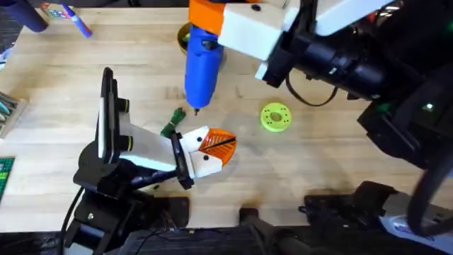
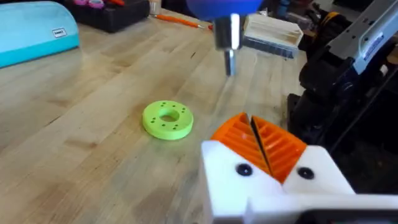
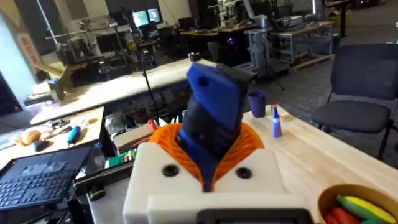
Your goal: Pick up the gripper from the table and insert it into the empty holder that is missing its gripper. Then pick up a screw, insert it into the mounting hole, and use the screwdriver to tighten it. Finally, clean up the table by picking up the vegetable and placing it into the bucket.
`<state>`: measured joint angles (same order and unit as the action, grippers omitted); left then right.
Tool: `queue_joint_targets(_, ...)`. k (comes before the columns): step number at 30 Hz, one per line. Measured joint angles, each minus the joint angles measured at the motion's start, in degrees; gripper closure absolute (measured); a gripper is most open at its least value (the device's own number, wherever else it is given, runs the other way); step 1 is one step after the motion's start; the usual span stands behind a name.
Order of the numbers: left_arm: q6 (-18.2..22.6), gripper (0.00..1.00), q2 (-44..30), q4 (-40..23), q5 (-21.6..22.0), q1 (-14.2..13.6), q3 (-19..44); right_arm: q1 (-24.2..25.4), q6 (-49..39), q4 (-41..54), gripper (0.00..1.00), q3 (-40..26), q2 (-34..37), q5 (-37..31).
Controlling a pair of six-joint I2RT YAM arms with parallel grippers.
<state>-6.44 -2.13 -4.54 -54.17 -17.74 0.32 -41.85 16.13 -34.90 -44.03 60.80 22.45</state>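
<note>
Blue and thick, the screwdriver (image 1: pixel 202 60) hangs bit-down over the wooden table (image 1: pixel 56 85), and its thin metal bit stops well above the wood. The right gripper (image 3: pixel 205 155) holds it tight: in the right wrist view the blue body sits squeezed between the orange ribbed pads (image 3: pixel 165 134). The vegetable is a small dark-green piece lying on the table, beside the left gripper in the overhead view. The small arm with a black frame and a white body is the robot's left arm, and it is held above the lower left part of the table. The left gripper (image 1: pixel 216 145) rests at the end of that white body, its white fingers with orange pads pressed together with no gap and nothing between them. In the left wrist view the same two orange pads (image 2: pixel 283 146) meet along a thin dark line, and the screwdriver's metal bit (image 2: pixel 229 43) hangs above the wood a little beyond them. A lime-green round disc (image 1: pixel 275 117) with a hole in the middle lies flat on the table, to the right of the vegetable and apart from it. A small blue glue bottle stands far off near the back left edge. In the right wrist view, a wooden bowl (image 3: pixel 348 199) with something yellow and red in it sits near the right gripper.
</note>
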Motion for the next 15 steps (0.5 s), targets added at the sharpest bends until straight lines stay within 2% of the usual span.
queue_joint_targets(10,0.00,0.990,0.00,0.00,0.00,0.00,0.00,1.04,-2.68,11.27,0.961,-0.11,0.01,-0.59)
queue_joint_targets(15,0.00,0.991,0.01,0.00,0.00,0.00,0.00,1.60,-3.08,12.27,0.961,-0.11,0.00,-0.99)
